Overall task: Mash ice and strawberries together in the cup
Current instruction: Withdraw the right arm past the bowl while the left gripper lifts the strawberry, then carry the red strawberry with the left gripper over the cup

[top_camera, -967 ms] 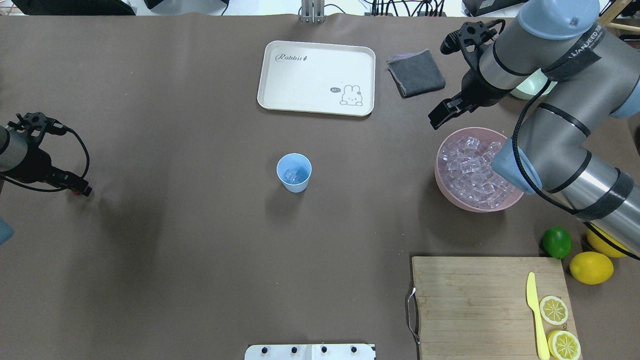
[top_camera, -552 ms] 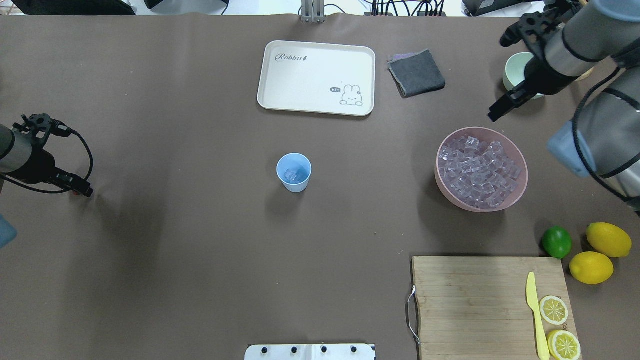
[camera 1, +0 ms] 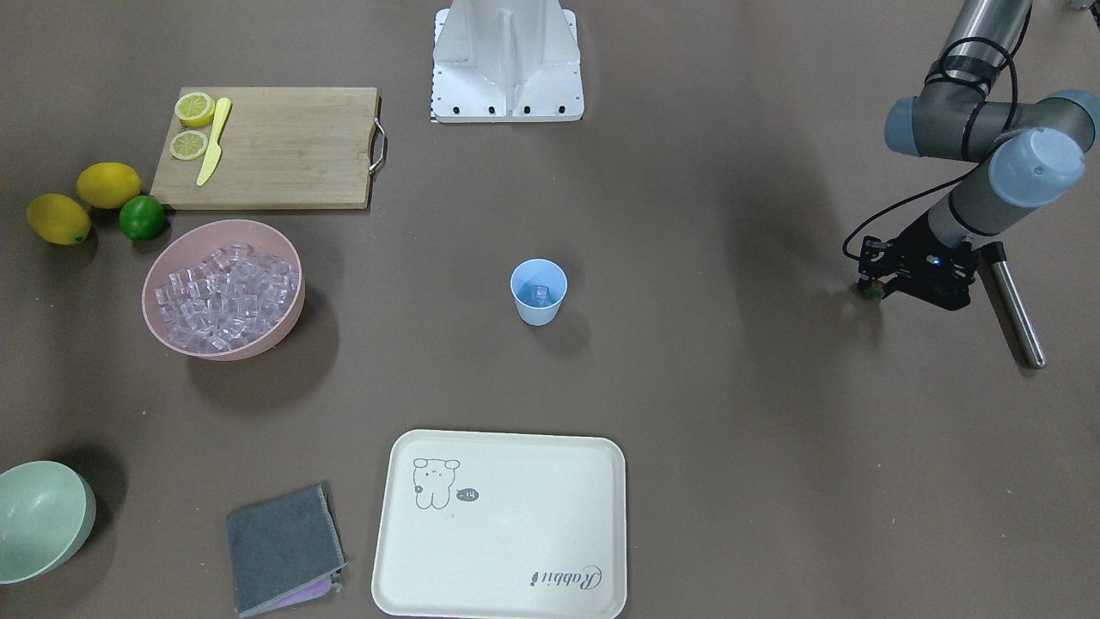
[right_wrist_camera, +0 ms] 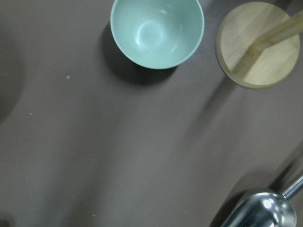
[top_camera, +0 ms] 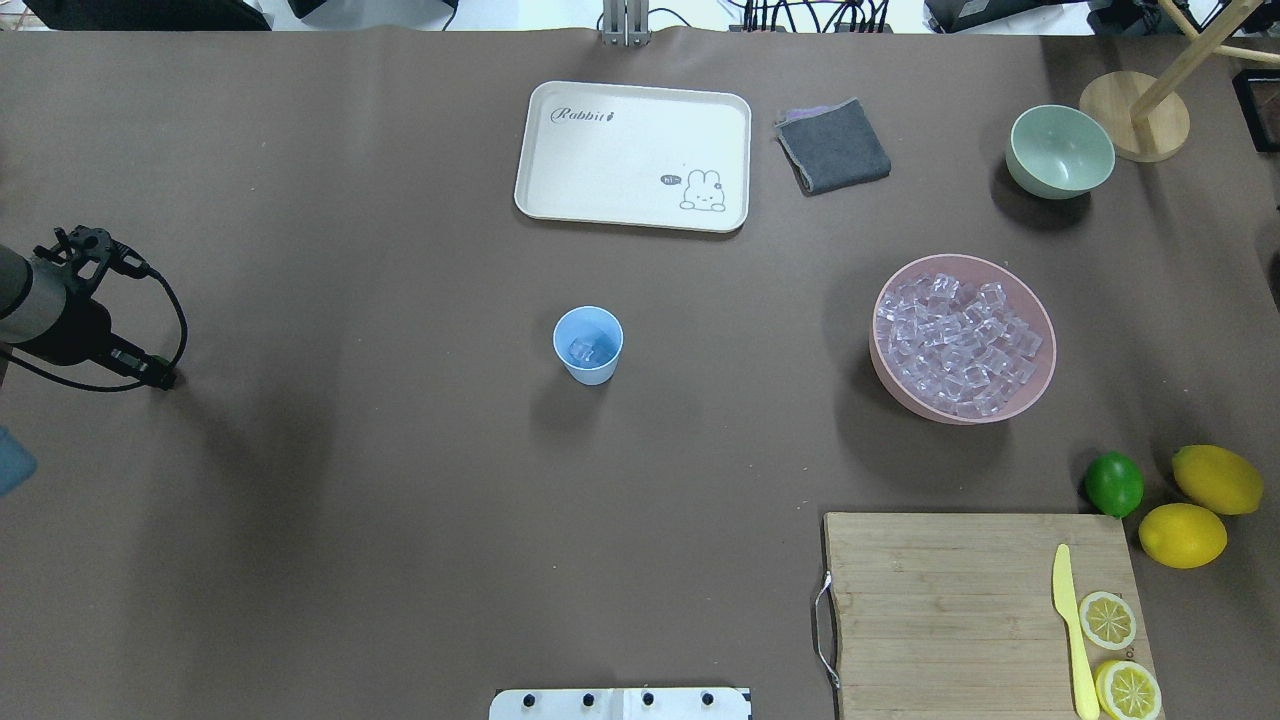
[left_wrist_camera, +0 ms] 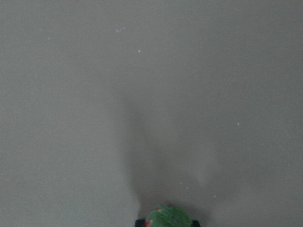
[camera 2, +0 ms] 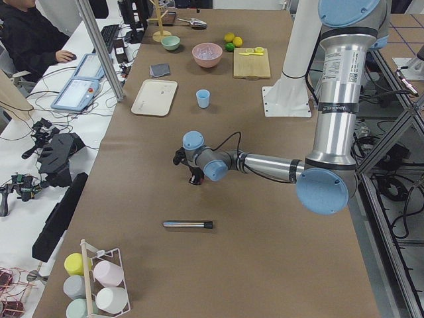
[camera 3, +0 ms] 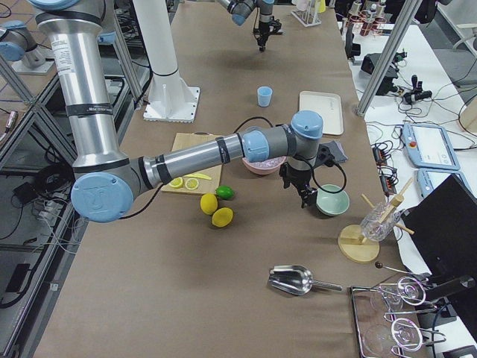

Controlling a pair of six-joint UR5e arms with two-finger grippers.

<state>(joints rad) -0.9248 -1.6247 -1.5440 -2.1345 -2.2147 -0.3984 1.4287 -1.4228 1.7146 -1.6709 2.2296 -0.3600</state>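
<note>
Left gripper (camera 1: 872, 291) clasps strawberry (left_wrist_camera: 166, 218); cup (top_camera: 590, 374) holds ice (top_camera: 585, 350).

So the 2 arms, left arm (camera 1: 964, 215) and right arm (camera 3: 194, 154), are silver-grey tubes with light-blue joint caps and black bands. Thin black cable (camera 1: 894, 208) loops to the all-black left gripper (camera 1: 870, 291). White base pedestal (camera 1: 507, 60).

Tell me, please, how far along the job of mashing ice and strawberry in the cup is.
Done: ice already sits in the cup. In hand: the left gripper appears closed on the strawberry, far off to the side of the cup. Left: the berry still has to go into the cup, and no mashing has begun; a metal rod lies untouched nearby.
</note>
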